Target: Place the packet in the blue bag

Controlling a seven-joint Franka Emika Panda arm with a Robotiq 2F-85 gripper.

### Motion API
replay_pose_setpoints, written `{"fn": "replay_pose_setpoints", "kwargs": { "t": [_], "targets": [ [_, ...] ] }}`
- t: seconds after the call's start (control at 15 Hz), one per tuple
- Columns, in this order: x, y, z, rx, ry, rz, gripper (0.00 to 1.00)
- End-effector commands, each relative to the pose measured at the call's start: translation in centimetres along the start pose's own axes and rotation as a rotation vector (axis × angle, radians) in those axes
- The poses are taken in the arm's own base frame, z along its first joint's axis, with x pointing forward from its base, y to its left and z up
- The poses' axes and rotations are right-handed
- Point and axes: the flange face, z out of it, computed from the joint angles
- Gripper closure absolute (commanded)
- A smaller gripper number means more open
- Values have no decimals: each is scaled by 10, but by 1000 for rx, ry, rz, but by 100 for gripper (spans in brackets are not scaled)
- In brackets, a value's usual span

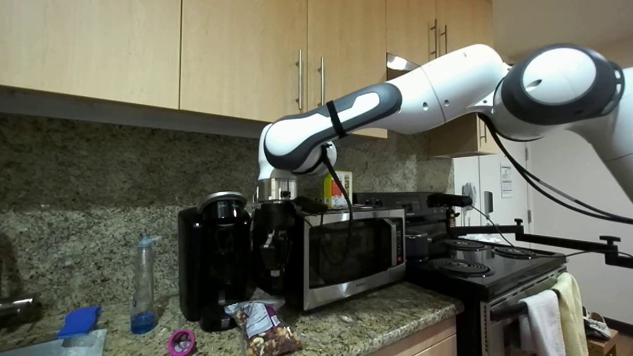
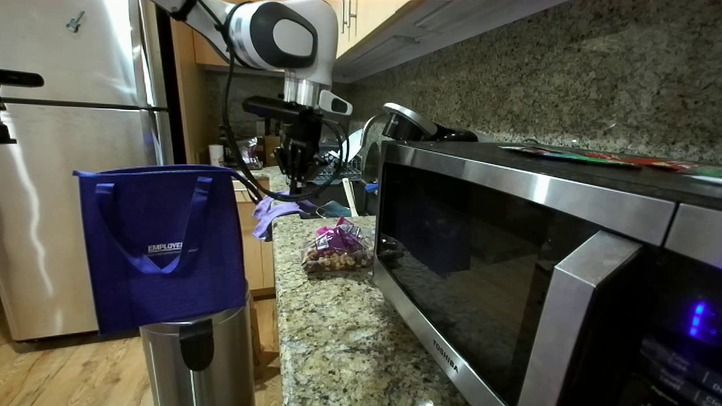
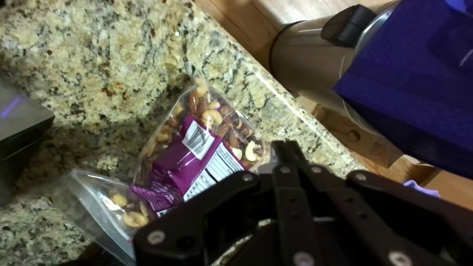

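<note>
Two dark fingers (image 3: pixel 279 152) are standing together, tip against tip, with no gap that I can see. In the wrist view their black links are hiding the edge of the packet (image 3: pixel 207 149) toward four o'clock, and its zip end, toward eight o'clock, is blurring. In an exterior view the fingers are hanging between the black coffee machine (image 1: pixel 217 267) and the microwave (image 1: pixel 371 247), dark against dark, and I am hardly making out the tips. The packet is lying on the table (image 2: pixel 327 327), at nine o'clock from the fingers in the wrist view; in an exterior view it is resting below them, toward five o'clock, apart. The blue bag (image 2: pixel 169 293) is showing its front, where a strap is covering part of the white print, and I am not seeing its inside. In the wrist view it is being cut off, at two o'clock from the fingers. Beneath it a rounded steel bin (image 2: pixel 231 361) is shining, its foot cut off in an exterior view. The packet's clear plastic is wrinkling around a purple panel, and mixed nuts (image 3: pixel 212 118), some pale and curved, are showing through. The bag is looking matt and cloth-like; the table is displaying speckled stone with a straight edge.
</note>
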Motion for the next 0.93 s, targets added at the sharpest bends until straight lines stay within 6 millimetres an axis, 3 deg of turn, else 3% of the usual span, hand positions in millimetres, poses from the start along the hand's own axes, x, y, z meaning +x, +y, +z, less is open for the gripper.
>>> {"fn": "replay_pose_setpoints", "kwargs": {
  "t": [0.0, 0.2, 0.33, 0.4, 0.53, 0.87],
  "targets": [
    [-3, -1, -6, 1, -1, 1, 90],
    [-10, -1, -6, 0, -7, 4, 72],
    [-11, -1, -4, 0, -12, 5, 71],
    [-11, -1, -4, 0, -12, 5, 46],
    [-3, -2, 2, -7, 34, 69, 39],
    [26, 0, 21, -45, 235, 292, 8]
  ]
}}
